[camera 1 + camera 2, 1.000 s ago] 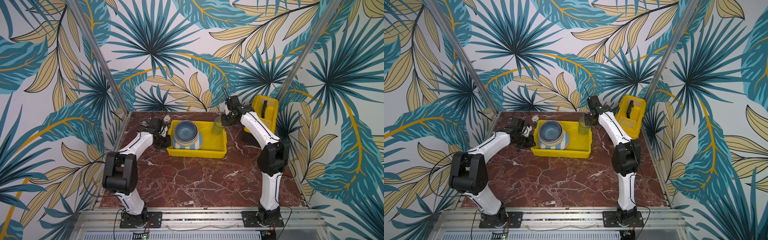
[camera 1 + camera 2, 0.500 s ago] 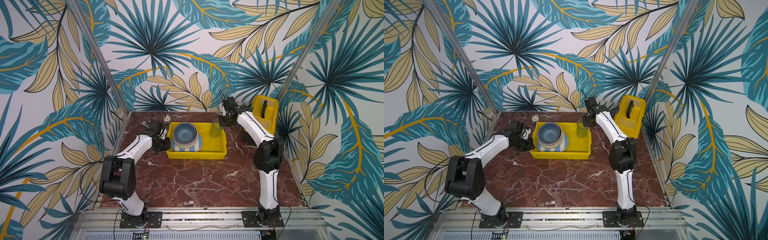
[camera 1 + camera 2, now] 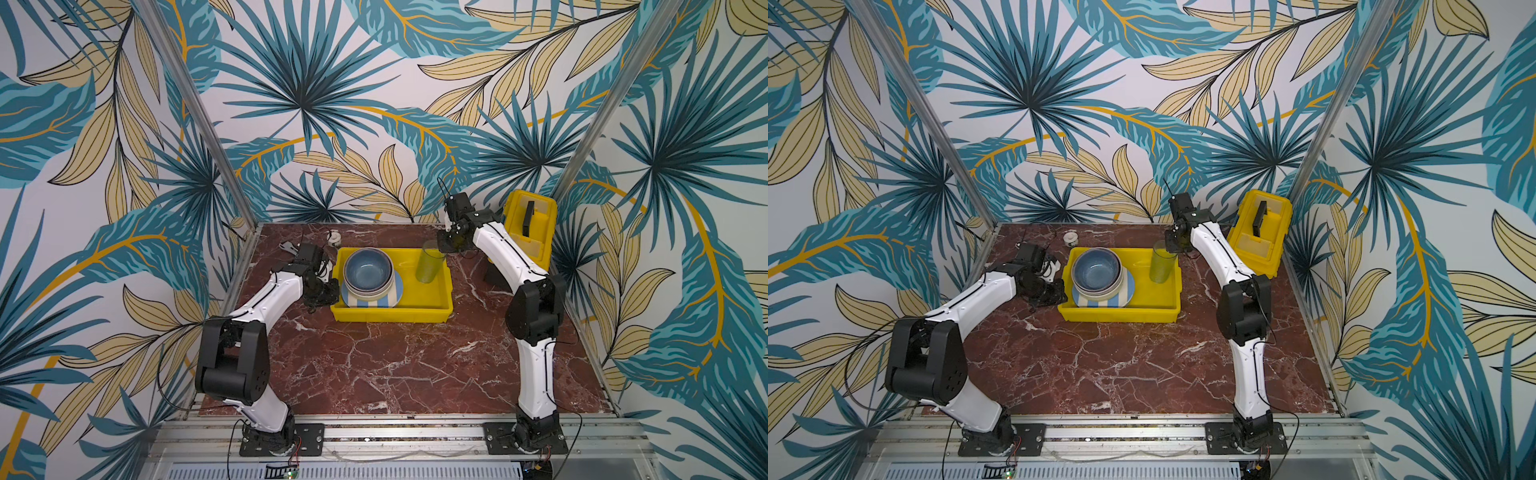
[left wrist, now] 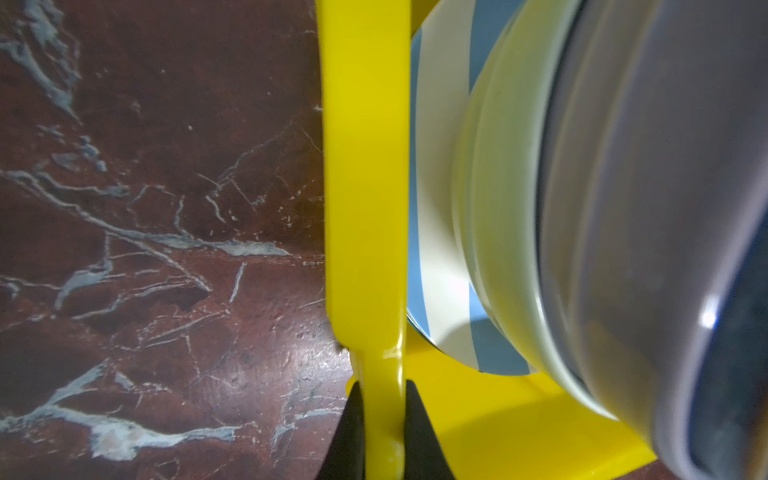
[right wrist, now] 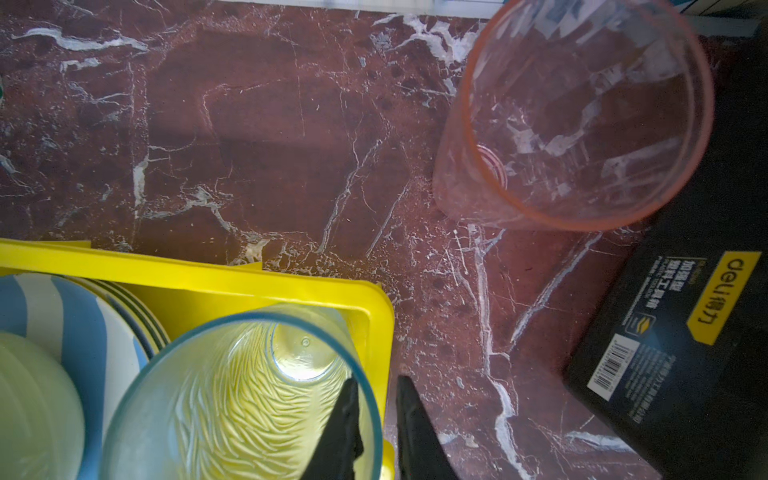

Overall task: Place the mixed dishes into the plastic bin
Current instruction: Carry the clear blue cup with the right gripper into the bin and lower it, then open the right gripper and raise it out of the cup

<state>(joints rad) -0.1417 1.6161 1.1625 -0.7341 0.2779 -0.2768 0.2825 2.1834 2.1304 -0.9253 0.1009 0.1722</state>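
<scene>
**Top views.** The plastic bin point(image 3: 390, 318) is noted toward 12 o'clock of the table point(image 3: 374, 365), between the arms. The bowl stack point(image 3: 368, 272) is seated on a striped plate point(image 3: 397, 291) in the bin's 9 o'clock half. A blue-rimmed tumbler point(image 3: 428, 266) is stood upright at its 2 o'clock corner. The left gripper point(image 3: 328, 286) is set at the 9 o'clock wall and the right gripper point(image 3: 446, 246) at the tumbler's rim.

**Left wrist.** The fingers point(image 4: 353, 419) are seen closed on the bin wall point(image 4: 365, 166), one either side. This is judged to pull the bin toward the robot's side of the table.

**Right wrist.** The fingers point(image 5: 347, 419) are narrowly parted astride the tumbler wall, one inside and one outside, and nothing is clamped. The tumbler is judged borne by the bin floor. A red-rimmed tumbler point(image 5: 582, 116) is left on the table beside the toolbox point(image 5: 685, 332), outside the bin.
</scene>
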